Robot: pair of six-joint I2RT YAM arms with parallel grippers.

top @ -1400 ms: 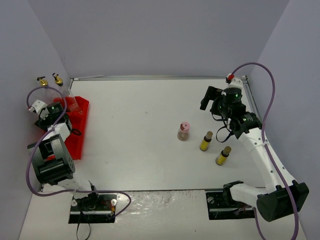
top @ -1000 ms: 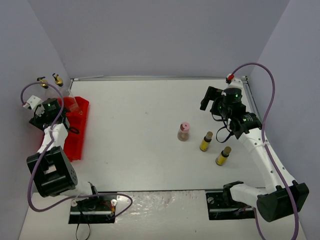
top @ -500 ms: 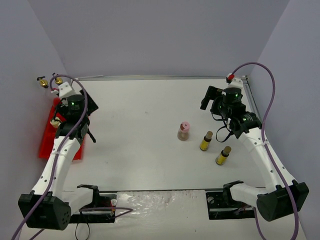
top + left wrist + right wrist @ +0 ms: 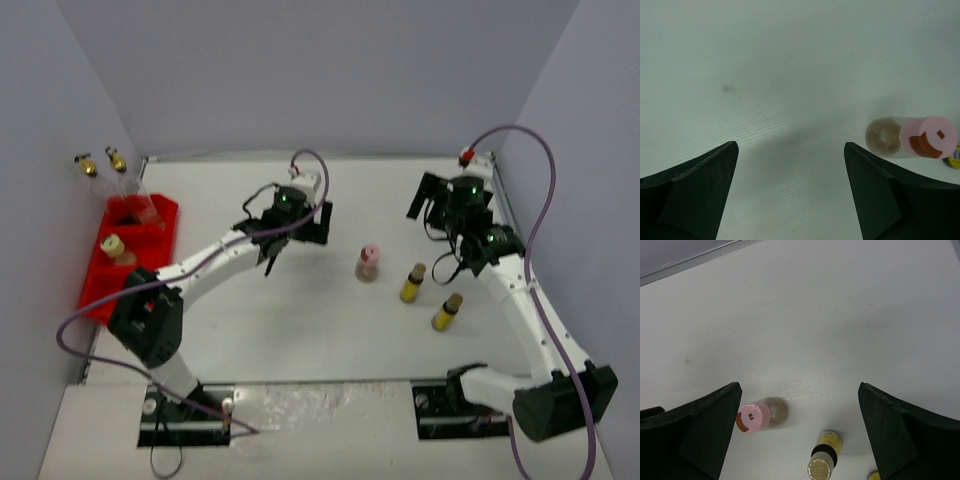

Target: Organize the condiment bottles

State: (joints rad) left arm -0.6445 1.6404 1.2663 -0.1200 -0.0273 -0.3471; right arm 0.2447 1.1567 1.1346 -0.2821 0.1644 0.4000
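My left gripper (image 4: 272, 250) hangs open over the bare table middle, nothing between its fingers (image 4: 700, 185). A squat beige pink-capped bottle (image 4: 367, 263) stands to its right, at the right edge of the left wrist view (image 4: 920, 139). Two slim yellow brown-capped bottles (image 4: 411, 283) (image 4: 446, 311) stand further right. My right gripper (image 4: 425, 200) is open above and behind them; its view shows the pink-capped bottle (image 4: 757, 416) and one yellow bottle (image 4: 824, 460) below. A yellow-capped bottle (image 4: 113, 247) and two clear gold-spouted bottles (image 4: 117, 158) (image 4: 88, 165) stand in the red tray (image 4: 150, 270).
The red tray sits against the left wall. A metal rail (image 4: 320, 155) runs along the table's far edge. The right arm's purple cable (image 4: 540, 180) loops near the right wall. Both arm bases (image 4: 185, 410) (image 4: 470, 400) sit at the near edge.
My left arm has swung from the red tray to the table's middle, close to the pink-capped bottle. The yellow-capped bottle now shows in the tray. The right arm has barely moved.
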